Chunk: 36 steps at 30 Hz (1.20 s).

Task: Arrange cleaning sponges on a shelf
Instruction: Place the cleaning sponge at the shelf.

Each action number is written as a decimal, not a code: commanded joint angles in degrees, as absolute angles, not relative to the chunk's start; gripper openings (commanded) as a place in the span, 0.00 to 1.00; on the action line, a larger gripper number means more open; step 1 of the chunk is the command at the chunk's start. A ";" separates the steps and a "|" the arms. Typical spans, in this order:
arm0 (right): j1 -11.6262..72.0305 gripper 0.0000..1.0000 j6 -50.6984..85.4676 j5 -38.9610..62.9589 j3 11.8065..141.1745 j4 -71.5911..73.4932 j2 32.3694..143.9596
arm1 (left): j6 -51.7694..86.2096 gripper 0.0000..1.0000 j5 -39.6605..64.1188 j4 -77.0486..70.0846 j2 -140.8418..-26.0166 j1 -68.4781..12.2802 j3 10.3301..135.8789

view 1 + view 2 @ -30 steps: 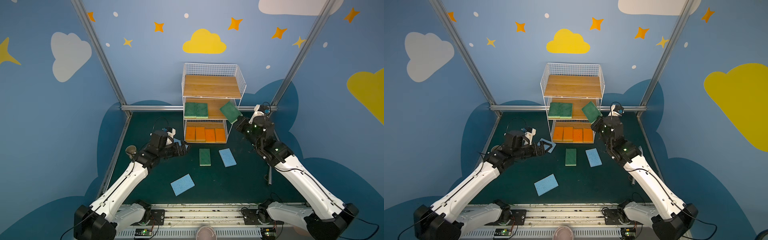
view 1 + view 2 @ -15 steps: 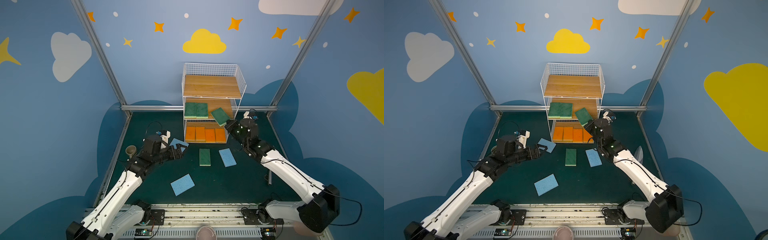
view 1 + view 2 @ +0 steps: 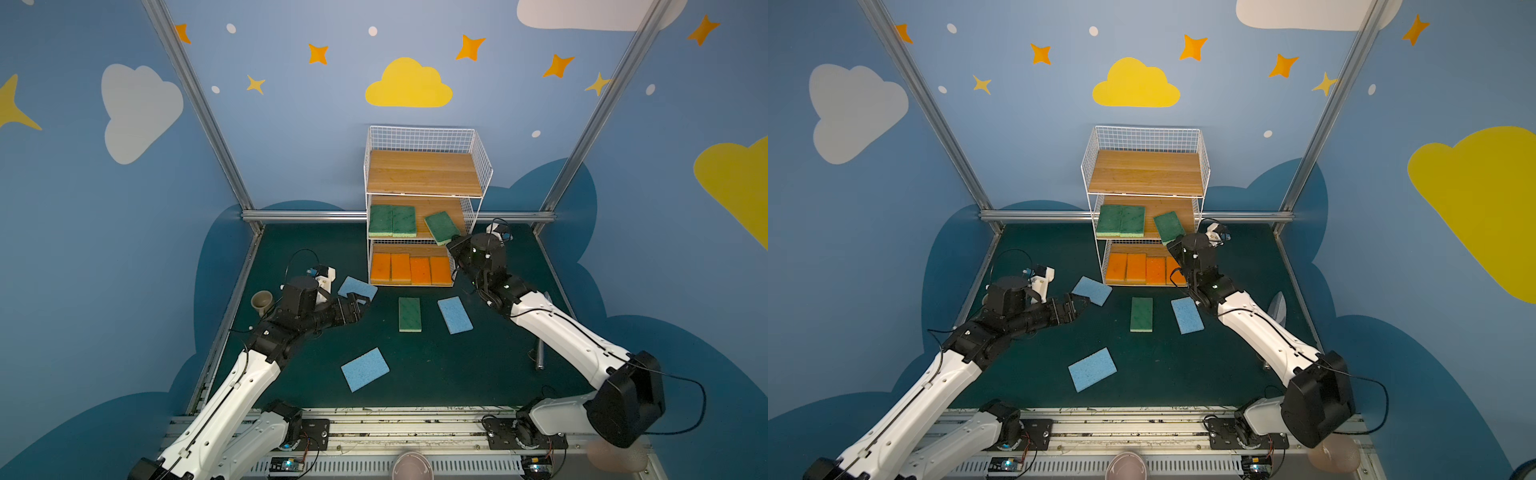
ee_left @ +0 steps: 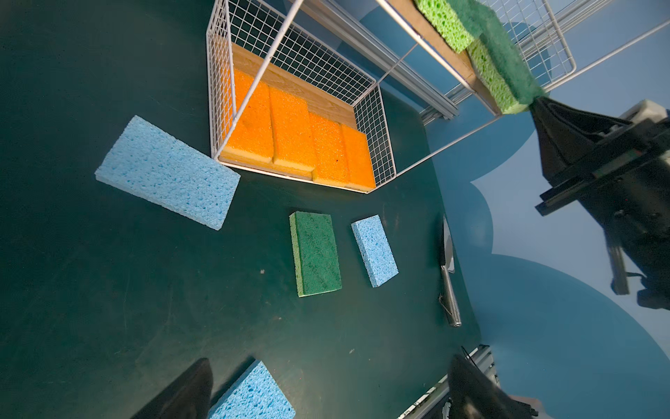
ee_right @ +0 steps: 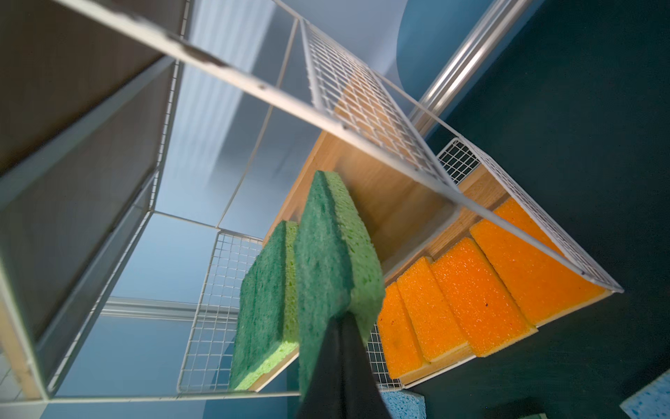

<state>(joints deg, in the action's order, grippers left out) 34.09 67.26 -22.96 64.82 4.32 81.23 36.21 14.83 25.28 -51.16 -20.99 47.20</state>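
Observation:
The shelf (image 3: 424,172) stands at the back; its top plank is bare. Two green cleaning sponges (image 3: 392,220) lie on the middle tier and several orange ones (image 3: 411,269) on the bottom tier. My right gripper (image 3: 451,243) (image 5: 342,326) is shut on a third green sponge (image 3: 441,226) (image 5: 326,254), held tilted over the right part of the middle tier. On the mat lie a green sponge (image 3: 409,314) and three blue ones (image 3: 455,315) (image 3: 365,369) (image 3: 356,287). My left gripper (image 3: 361,301) (image 4: 330,399) is open and empty, beside the blue sponge nearest the shelf.
A beige cup (image 3: 262,300) stands at the mat's left edge behind my left arm. A metal tool (image 3: 539,353) (image 4: 449,283) lies near the right edge. Aluminium frame posts and a rail (image 3: 307,215) bound the back.
My right arm has come down and leftward, carrying the green sponge from beside the shelf's right side in over the middle tier. My left arm has sunk a little and stays open.

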 commanded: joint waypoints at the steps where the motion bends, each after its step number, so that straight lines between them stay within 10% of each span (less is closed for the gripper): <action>1: 35.13 0.00 69.28 -26.40 67.75 7.01 82.53 | 35.32 1.00 15.85 27.06 -49.80 -20.61 46.83; 36: 39.01 0.00 72.07 -32.60 77.74 5.71 93.70 | 35.67 1.00 18.28 28.77 -47.11 -20.12 45.60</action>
